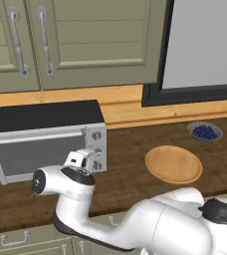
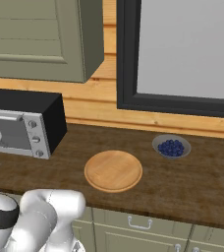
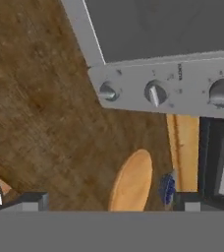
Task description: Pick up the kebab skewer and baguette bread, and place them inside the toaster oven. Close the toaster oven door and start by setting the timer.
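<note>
Toaster oven [image 1: 46, 139], door [image 1: 38, 152] shut, is sitting just ahead of my gripper [image 3: 111, 199], whose fingers are spreading released toward its knobs [image 3: 155, 92].

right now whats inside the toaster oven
That cannot be told. The toaster oven has its door shut, and the grey window shows nothing behind it, so skewer and baguette cannot be confirmed inside. The wooden plate is bare; the bowl holds blueberries.
</note>
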Motion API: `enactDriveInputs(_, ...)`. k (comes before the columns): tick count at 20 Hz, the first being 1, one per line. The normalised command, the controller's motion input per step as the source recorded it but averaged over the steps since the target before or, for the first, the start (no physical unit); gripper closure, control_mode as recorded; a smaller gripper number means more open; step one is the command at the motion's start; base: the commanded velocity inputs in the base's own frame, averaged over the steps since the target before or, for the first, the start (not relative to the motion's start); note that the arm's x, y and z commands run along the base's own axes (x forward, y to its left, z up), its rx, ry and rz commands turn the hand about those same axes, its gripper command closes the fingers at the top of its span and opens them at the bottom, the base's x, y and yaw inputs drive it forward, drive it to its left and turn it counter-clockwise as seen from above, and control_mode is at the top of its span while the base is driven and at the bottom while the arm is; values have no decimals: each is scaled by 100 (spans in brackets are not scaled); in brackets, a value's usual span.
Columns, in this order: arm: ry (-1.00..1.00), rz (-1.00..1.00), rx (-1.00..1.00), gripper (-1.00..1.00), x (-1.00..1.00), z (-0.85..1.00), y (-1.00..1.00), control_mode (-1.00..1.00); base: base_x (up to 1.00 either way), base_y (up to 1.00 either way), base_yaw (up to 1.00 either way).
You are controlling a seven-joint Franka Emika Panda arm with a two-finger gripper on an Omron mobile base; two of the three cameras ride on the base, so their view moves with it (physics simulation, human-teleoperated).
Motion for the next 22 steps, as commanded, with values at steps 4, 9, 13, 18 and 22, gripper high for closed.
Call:
enactDriveInputs(4,62,34,-81,-100,24,0,0,-100,0,0,0)
enactDriveInputs(9,59,33,-75,-100,18,2,-8,-100,0,0,0)
enactDriveInputs(13,40,25,-55,-100,1,0,-21,-100,0,0,0)
enactDriveInputs(18,22,11,-27,-100,0,6,-48,-100,0,0,0)
enactDriveInputs(22,29,13,-18,-100,0,19,-41,-100,0,0,0)
